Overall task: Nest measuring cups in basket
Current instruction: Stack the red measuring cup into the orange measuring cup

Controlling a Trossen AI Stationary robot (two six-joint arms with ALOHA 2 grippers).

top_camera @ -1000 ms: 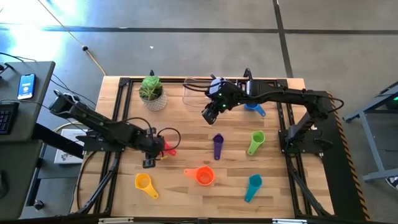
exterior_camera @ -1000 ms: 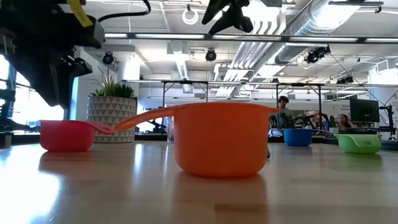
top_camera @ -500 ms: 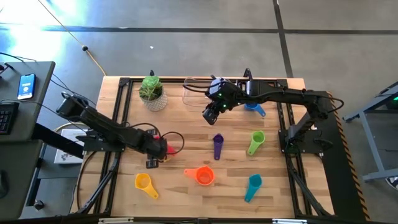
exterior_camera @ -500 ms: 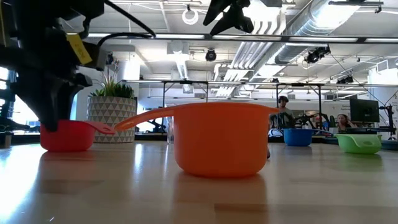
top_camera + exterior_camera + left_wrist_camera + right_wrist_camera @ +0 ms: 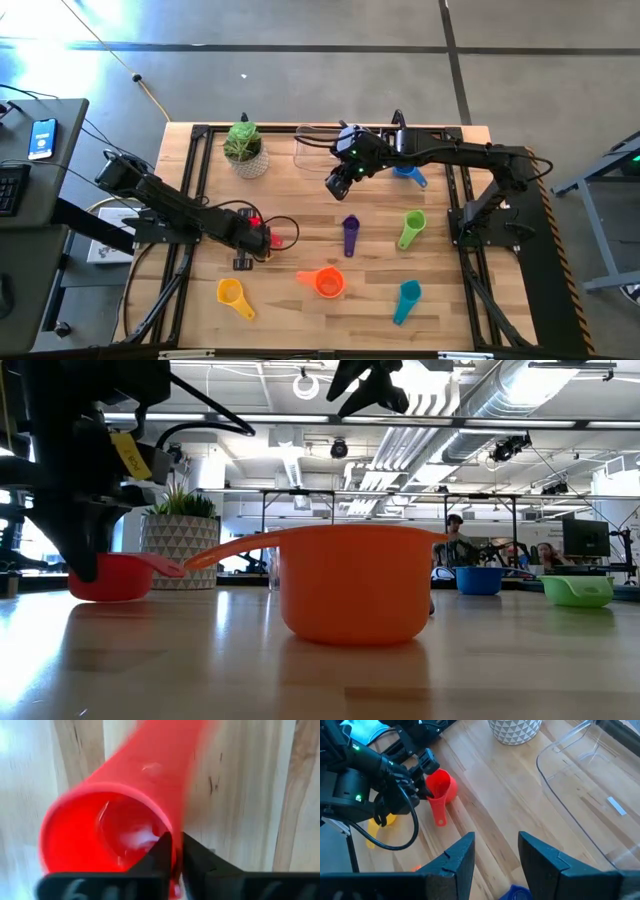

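The red measuring cup [image 5: 272,238] sits on the table left of centre, and my left gripper [image 5: 256,238] is shut on its rim, as the left wrist view shows. Its handle [image 5: 439,813] sticks out above the wood. My right gripper [image 5: 336,184] hangs open above the table beside the clear basket [image 5: 312,146], nothing between its fingers. Loose on the wood lie the purple cup [image 5: 350,236], green cup [image 5: 411,228], orange cup [image 5: 326,282], yellow cup [image 5: 232,295], teal cup [image 5: 407,300] and blue cup [image 5: 408,174]. My left gripper pinches the red cup's wall at the rim [image 5: 174,834], a little along from where the handle joins. One finger [image 5: 161,851] is inside the bowl and the other [image 5: 194,856] outside. The fingers come from above, pointing down. The cup stands upright with its base [image 5: 112,596] on the table.
A green plant in a white patterned pot [image 5: 245,148] stands at the far left, next to the basket. The right arm [image 5: 450,155] reaches in from the right above the blue cup. Bare wood lies between the red cup and the purple cup.
My left gripper has moved a little toward the table's right edge and come down onto the red cup's rim. The cup has stayed in its place on the table. My right gripper has kept still.
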